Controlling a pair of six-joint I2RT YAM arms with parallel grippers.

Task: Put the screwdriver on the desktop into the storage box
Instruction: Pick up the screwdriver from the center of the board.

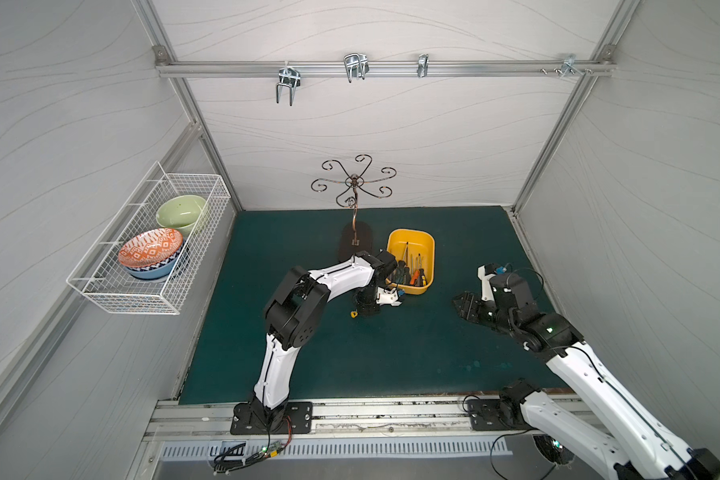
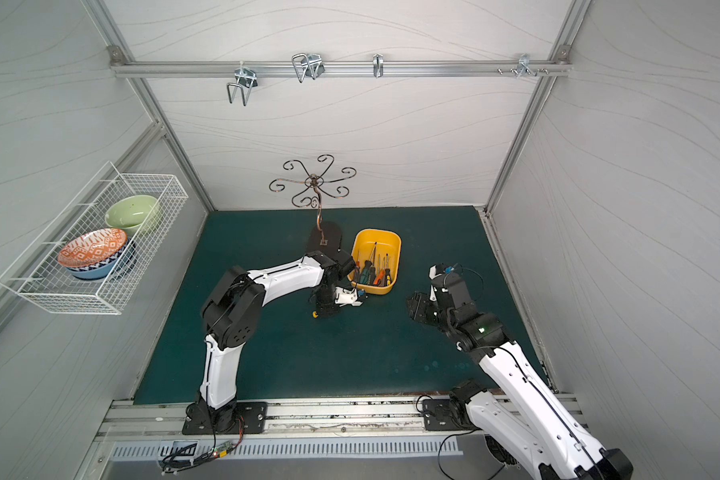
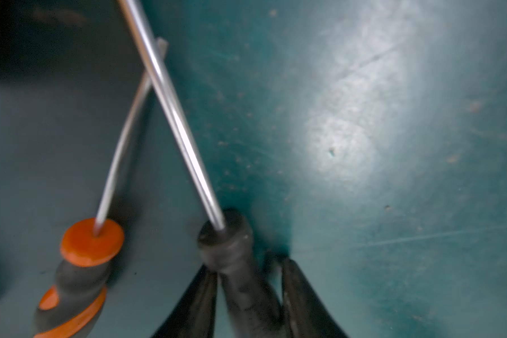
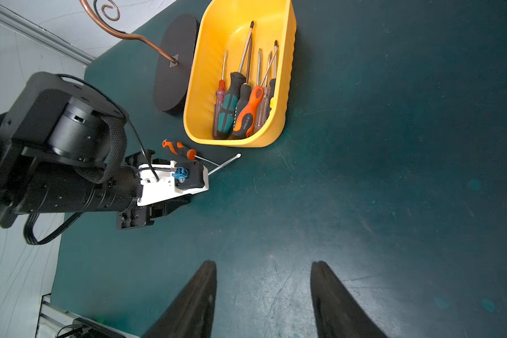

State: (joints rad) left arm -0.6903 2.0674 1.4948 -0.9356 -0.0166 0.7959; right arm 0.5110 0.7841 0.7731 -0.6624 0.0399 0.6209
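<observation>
We see our left gripper (image 3: pixel 249 264) pinching the black rubbery screwdriver (image 3: pixel 226 234) down on the matte teal desktop (image 4: pixel 392 175), just outside the yellow plastic box (image 4: pixel 281 87) with its rounded rim (an orange-handled screwdriver (image 3: pixel 79 275) lies alongside). Our right gripper (image 4: pixel 264 272) gapes over bare, scuffed surface.

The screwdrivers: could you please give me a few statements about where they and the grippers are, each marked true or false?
The storage box is empty. False: it holds several screwdrivers.
Outside the box, the orange-handled screwdriver and the dark-handled screwdriver cross shafts. True.
The right gripper holds a screwdriver. False: it is open and empty.
The left gripper has its fingers either side of the dark handle. True.
</observation>
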